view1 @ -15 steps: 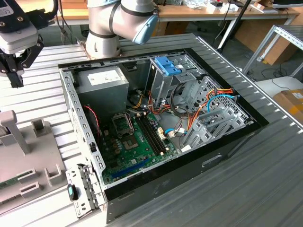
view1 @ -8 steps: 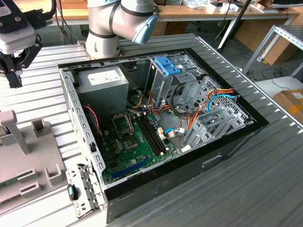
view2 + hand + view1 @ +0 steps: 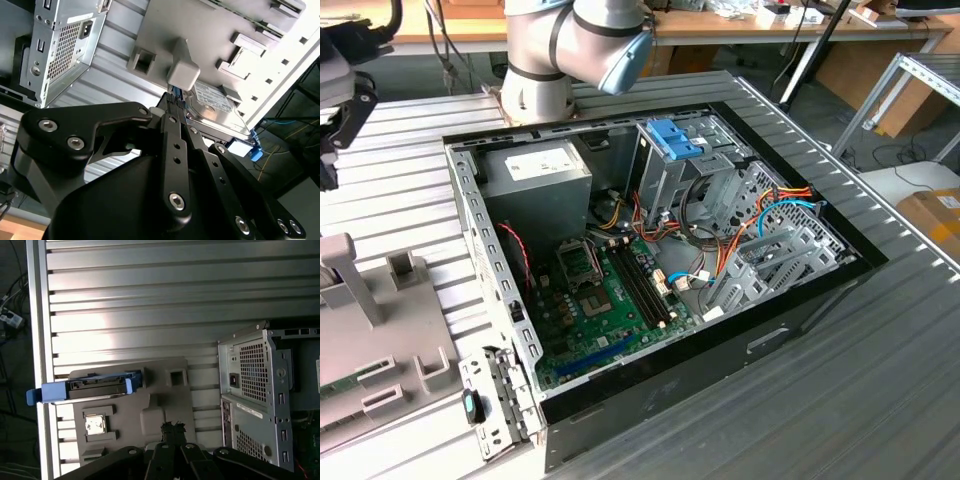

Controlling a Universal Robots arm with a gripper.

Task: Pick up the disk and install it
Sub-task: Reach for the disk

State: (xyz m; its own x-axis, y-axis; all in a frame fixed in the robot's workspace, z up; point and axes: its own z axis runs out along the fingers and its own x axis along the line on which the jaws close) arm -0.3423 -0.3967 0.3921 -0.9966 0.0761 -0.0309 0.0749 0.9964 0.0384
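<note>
Your gripper (image 3: 173,428) has its two black fingers brought together at the tips, with nothing held between them. It hangs over the grey fixture plate (image 3: 165,395), close to a raised grey block (image 3: 183,71) on that plate, and it does not touch the disk (image 3: 95,388). The disk sits on the same plate, near the gripper but apart from it. In the first wrist view you see it edge-on, dark between bright blue rails (image 3: 52,391), one blue end reaching past the table's edge. A small square chip (image 3: 95,425) lies in a pocket of the plate beside the disk. The plate rests on the slatted aluminium table (image 3: 150,295), and the computer case (image 3: 255,385) stands beside it, vented rear panel toward the plate. In the exterior view the case lies open, a bare blue bracket (image 3: 675,138) on its drive cage.
</note>
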